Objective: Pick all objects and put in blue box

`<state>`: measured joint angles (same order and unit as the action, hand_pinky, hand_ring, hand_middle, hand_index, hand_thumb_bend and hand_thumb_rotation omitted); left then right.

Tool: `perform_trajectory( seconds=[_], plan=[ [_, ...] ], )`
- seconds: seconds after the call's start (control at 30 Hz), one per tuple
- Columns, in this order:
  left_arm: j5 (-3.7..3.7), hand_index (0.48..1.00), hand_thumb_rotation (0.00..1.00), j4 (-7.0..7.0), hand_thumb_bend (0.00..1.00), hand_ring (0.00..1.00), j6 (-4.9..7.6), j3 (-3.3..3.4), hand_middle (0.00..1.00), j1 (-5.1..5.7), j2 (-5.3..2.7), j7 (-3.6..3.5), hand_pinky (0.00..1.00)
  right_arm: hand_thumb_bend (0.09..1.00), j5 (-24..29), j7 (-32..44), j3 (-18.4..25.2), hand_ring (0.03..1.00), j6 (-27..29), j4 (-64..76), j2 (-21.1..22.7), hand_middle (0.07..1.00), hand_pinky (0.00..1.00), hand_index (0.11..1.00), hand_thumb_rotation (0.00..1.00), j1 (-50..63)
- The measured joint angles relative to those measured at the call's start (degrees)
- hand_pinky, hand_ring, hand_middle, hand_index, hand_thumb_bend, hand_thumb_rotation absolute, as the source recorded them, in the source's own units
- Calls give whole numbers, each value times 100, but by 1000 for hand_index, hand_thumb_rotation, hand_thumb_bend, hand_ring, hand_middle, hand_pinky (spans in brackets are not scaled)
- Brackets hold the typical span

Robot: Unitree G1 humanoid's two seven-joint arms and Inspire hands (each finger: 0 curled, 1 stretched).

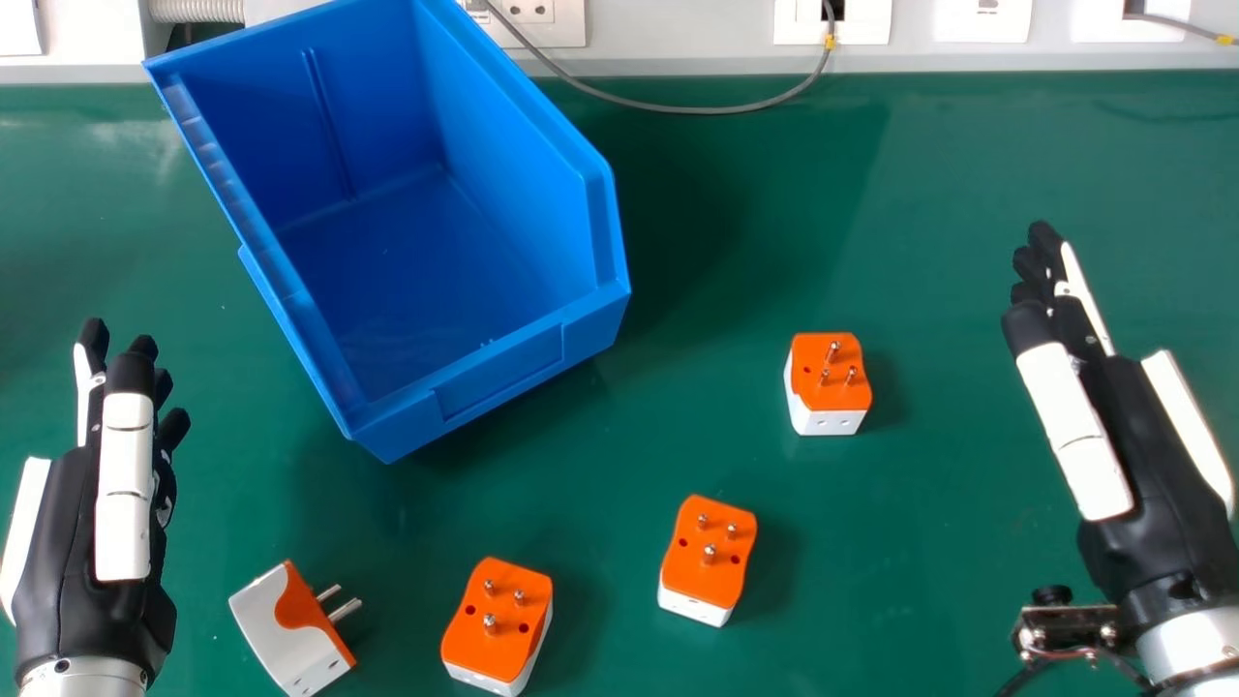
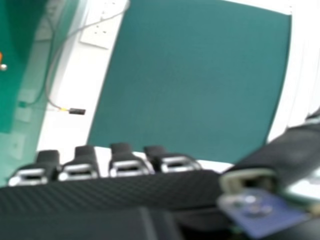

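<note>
Four plug adapters (image 1: 709, 552) beside an empty blue box (image 1: 503, 378)
Adapters sit lower left to right of centre; box upper left. Left hand (image 1: 124, 474), lower left, and right hand (image 1: 1074, 426), right, have fingers extended.

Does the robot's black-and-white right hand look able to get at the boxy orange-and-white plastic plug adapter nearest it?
Probably yes: the right hand is empty with its fingers extended, and only bare green tabletop seems to lie between it and that adapter.
</note>
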<state>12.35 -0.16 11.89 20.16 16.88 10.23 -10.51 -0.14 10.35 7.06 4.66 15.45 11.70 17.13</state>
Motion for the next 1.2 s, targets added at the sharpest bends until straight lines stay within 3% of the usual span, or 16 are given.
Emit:
perform_trajectory(
  seconds=[0.2, 0.37, 0.8, 0.83, 0.9, 1.03, 1.2],
  plan=[
    [-10, 1000, 1000, 1, 677, 974, 11, -7, 987, 27, -1, -24, 923, 454, -3, 4, 7, 1000, 0, 0, 0, 1000, 1000, 1000, 1000, -1],
    [-77, 1000, 1000, 10, 695, 973, 56, -7, 984, 42, 33, -72, 918, 458, -13, 9, 7, 1000, 0, 0, 22, 1000, 1000, 1000, 1000, 0],
    [-128, 1000, 1000, 37, 709, 965, 63, -27, 976, 48, 48, -67, 909, 526, -269, 216, 4, 1000, -2, 0, 422, 1000, 1000, 1000, 1000, -17],
    [-148, 1000, 1000, 36, 710, 964, 64, -32, 975, 52, 50, -65, 908, 532, -291, 250, 5, 1000, -11, 0, 484, 1000, 1000, 1000, 997, -27],
    [-270, 1000, 1000, 37, 711, 963, 68, -69, 975, 56, 76, -66, 908, 540, -393, 321, 4, 1000, -65, 1, 630, 1000, 1000, 1000, 986, -78],
    [-537, 1000, 1000, 88, 709, 963, 92, -157, 973, 47, 241, -82, 910, 557, -478, 567, -6, 1000, -165, -116, 946, 1000, 1000, 1000, 908, -393],
    [-692, 1000, 1000, 111, 707, 964, 100, -222, 974, 67, 384, -111, 915, 573, -771, 792, -163, 1000, 4, -821, 1359, 1000, 999, 1000, 835, -915]
  ],
)
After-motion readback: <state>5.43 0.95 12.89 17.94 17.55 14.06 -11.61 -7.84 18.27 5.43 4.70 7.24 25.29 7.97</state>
